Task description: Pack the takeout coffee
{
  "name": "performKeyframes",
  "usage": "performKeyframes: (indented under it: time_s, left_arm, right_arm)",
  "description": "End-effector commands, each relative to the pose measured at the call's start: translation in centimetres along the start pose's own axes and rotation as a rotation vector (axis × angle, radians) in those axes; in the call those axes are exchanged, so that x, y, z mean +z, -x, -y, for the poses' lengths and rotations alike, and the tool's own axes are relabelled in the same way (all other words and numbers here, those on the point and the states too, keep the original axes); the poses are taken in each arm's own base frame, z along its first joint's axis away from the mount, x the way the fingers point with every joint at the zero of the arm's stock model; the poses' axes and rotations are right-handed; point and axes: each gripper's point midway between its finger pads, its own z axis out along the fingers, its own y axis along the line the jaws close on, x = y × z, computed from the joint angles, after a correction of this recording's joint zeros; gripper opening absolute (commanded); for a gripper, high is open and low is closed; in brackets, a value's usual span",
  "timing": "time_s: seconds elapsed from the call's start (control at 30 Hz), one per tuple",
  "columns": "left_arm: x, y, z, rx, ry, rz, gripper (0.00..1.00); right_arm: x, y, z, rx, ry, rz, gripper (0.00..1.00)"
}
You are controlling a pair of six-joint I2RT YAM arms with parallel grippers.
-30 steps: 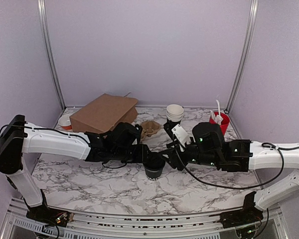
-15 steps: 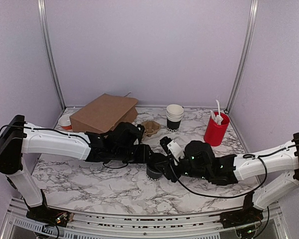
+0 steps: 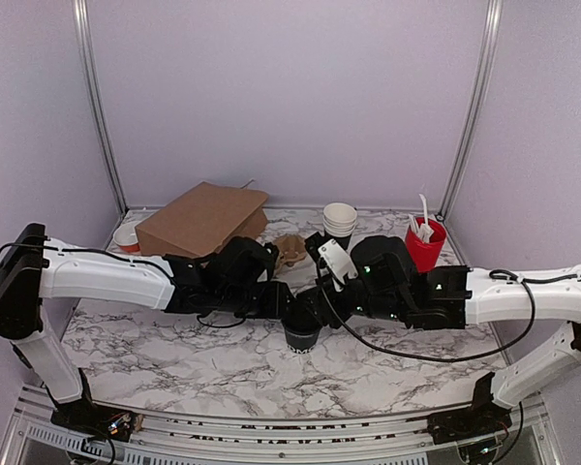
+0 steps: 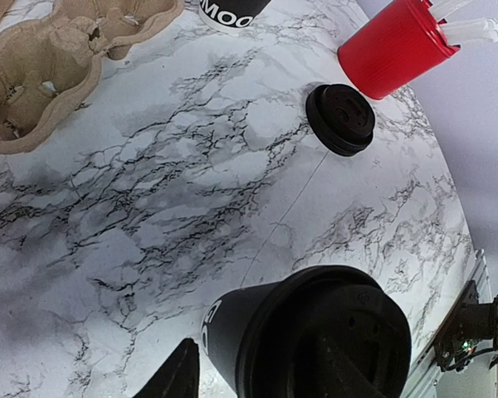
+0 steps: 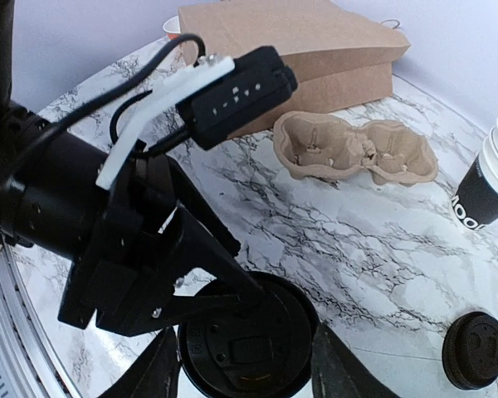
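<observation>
Left arm (image 3: 107, 276) reaches in low from the left. Brown paper bag (image 3: 203, 218) lies behind it, well apart from the grippers. Left gripper (image 3: 289, 312) is at the takeout coffee (image 3: 300, 336), jaws on either side of the cup. One finger (image 4: 181, 375) sits just beside the cup wall; can't tell if it pinches. The lidded cup stands upright on the marble table (image 3: 174, 354), at centre, near the front. Cardboard carrier (image 3: 292, 250) lies behind it. Right gripper (image 3: 315, 308) is over the cup from the right, fingers (image 5: 164, 369) about half open, flanking the lid. Cup stack (image 3: 340, 225), pile of lids (image 4: 340, 118) and red holder (image 3: 426, 244) are further right, apart from the coffee.
</observation>
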Motion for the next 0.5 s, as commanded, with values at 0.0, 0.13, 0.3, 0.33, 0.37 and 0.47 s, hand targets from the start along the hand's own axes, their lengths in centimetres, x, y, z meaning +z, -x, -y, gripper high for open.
performKeyframes:
  time_s: [0.0,0.13,0.3,0.33,0.37,0.47]
  left_arm:
    - [-2.3,2.1,1.2,0.024,-0.009,0.047,0.48]
    - [-3.4,3.1,1.4,0.026,-0.009,0.08,0.51]
    - [-4.6,3.9,0.5,0.013,0.025,0.122,0.53]
    - [-4.6,3.9,0.3,0.01,0.027,0.122,0.53]
    - [-4.8,4.0,0.2,0.007,0.025,0.123,0.53]
    - [-5.2,4.3,0.2,0.003,0.018,0.128,0.53]
  right_arm:
    - [-0.2,0.8,0.1,-0.009,-0.035,-0.041,0.55]
    - [0.0,0.6,0.0,-0.008,-0.038,-0.075,0.6]
    - [-0.2,1.0,-0.1,0.006,-0.029,-0.077,0.6]
    - [-0.2,1.0,-0.2,0.007,-0.031,-0.082,0.61]
    - [-0.2,1.1,-0.1,0.008,-0.037,-0.085,0.62]
    - [-0.2,1.1,-0.1,0.005,-0.04,-0.101,0.65]
